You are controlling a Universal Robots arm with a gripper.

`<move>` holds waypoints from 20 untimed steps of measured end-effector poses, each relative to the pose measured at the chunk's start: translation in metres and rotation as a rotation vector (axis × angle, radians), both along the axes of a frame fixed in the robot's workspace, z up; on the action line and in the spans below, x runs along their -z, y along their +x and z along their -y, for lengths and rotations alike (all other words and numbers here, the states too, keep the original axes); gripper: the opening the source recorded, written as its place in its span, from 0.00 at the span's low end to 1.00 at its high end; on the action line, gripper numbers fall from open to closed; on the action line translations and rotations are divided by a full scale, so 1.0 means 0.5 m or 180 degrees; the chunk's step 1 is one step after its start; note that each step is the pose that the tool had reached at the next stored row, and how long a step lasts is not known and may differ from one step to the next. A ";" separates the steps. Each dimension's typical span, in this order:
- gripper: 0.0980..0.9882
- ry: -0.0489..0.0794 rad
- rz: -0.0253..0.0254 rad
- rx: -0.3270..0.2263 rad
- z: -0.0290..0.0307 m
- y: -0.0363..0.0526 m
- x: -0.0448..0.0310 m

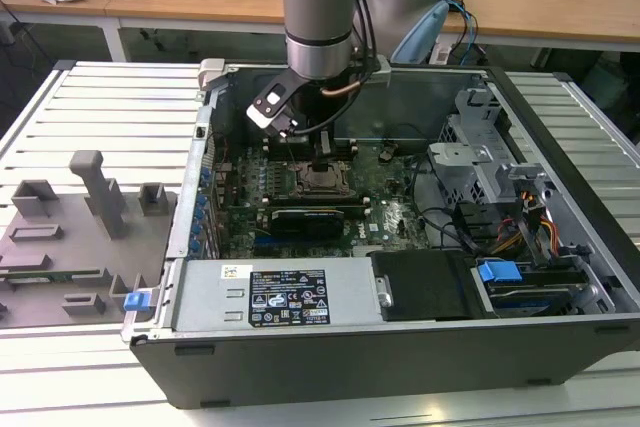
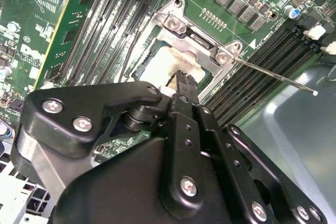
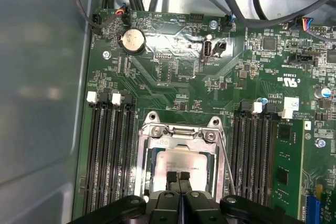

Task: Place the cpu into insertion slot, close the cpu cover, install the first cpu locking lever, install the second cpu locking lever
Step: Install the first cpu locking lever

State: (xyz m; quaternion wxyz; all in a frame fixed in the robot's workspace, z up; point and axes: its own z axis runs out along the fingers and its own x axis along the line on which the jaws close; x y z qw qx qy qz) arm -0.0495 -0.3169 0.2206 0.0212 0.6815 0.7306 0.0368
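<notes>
Right up close to my arm cameras is the big black gripper (image 2: 182,77). Its two fingers (image 3: 172,181) are pressed together with nothing between them, like one thin poking stick. I see the tips right over the cpu (image 3: 181,158). I cannot tell if they touch it or hang just above it.

The cpu is lying flat in the insertion slot (image 3: 151,121), in the middle of the green board (image 3: 173,77), with long black memory slots (image 3: 107,145) on both sides. The shiny cpu cover (image 3: 184,139) looks to be lying down around the chip, so the pale top shows through its hole. One locking lever (image 2: 273,77) is a thin metal rod. In the second wrist view it sticks out free over the memory slots, so I think it is not hooked down. In the exterior view, the arm (image 1: 318,7) reaches straight down into the open computer case (image 1: 400,347).

I think I am on the cover step, and the lever work is not done. To do it well, I want to go slow and push straight down, not sideways. The tips should press on the metal frame, not scrape the chip top. The cover must sit flat on all sides. If one corner rides up, I should not push harder. I also must keep clear of the free rod so I do not bend it.
</notes>
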 end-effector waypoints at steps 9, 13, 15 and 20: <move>0.01 0.0003 0.0000 0.0000 0.000 0.000 -0.032; 0.01 0.0003 0.0000 0.0000 0.000 0.000 -0.089; 0.01 0.0003 0.0000 0.0001 0.000 0.000 -0.125; 0.01 0.0000 0.0000 -0.0019 0.000 0.000 -0.125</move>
